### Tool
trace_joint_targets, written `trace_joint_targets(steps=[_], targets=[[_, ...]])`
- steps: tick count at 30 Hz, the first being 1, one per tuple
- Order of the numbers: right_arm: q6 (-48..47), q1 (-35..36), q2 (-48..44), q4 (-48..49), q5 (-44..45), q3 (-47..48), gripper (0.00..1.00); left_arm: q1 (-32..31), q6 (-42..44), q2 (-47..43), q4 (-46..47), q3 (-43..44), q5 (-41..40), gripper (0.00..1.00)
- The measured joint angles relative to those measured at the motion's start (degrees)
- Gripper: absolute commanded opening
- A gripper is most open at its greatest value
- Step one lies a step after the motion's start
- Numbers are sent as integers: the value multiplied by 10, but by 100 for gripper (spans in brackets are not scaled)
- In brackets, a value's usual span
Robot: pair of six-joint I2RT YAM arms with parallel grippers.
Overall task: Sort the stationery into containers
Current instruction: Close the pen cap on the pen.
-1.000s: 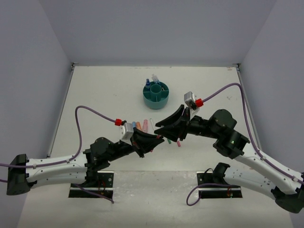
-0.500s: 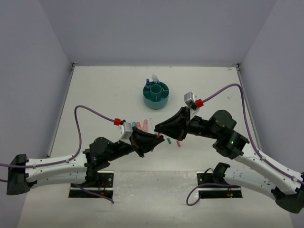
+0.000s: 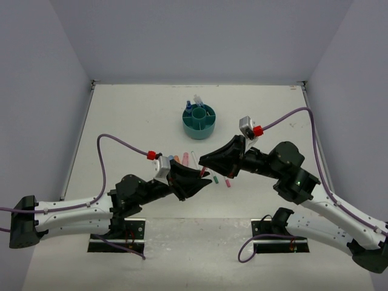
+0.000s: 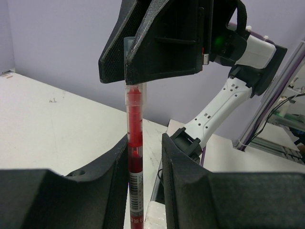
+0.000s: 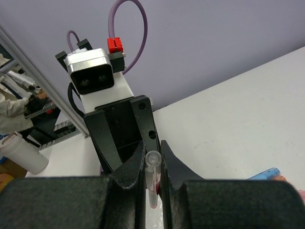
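One pale table (image 3: 133, 121) carries everything. The left arm (image 3: 73, 209) and the right arm (image 3: 327, 206) reach in from its near edge and meet nose to nose at the middle. Beyond that meeting point, well apart from both claws, stands the round teal organiser (image 3: 199, 121), with a blue marker (image 3: 189, 108) and some white pens (image 3: 198, 100) upright in its far compartments. The right gripper (image 5: 152, 151) is pinched on the clear top end of the red pen (image 4: 134, 143); in its wrist view the fingers press the barrel from both sides. The left gripper (image 4: 144, 138) has its jaws narrowly parted, yet wider than the pen. The barrel leans against one finger (image 4: 119, 162), while a slit of pale surface shows between it and the other finger (image 4: 186, 162). The pen thus runs from between the left fingers up into the right ones. Low on the barrel sits a barcode label (image 4: 137, 196); its bars show, but any print is too small to read, and no brand can be made out. On the table just beside the left gripper lie an orange marker (image 3: 177, 159), a pink marker (image 3: 185, 159) and a thin white pen (image 3: 193, 156). Near the meeting fingertips, toward the right arm, lie a green-capped item (image 3: 214, 180) and a pink-capped pen (image 3: 228, 181).
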Motion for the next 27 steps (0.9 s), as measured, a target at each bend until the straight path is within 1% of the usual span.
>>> trace_joint_targets(steps=[2,4,27], targets=[[0,0,0,-1,0,0,0,0,1,1,0,0,0,15],[-1,2,0,-8,-1,4,0,2,3,2,0,0,-1,1],[-5,3,3,-28,5,17,0,4,5,4,4,0,-3,0]])
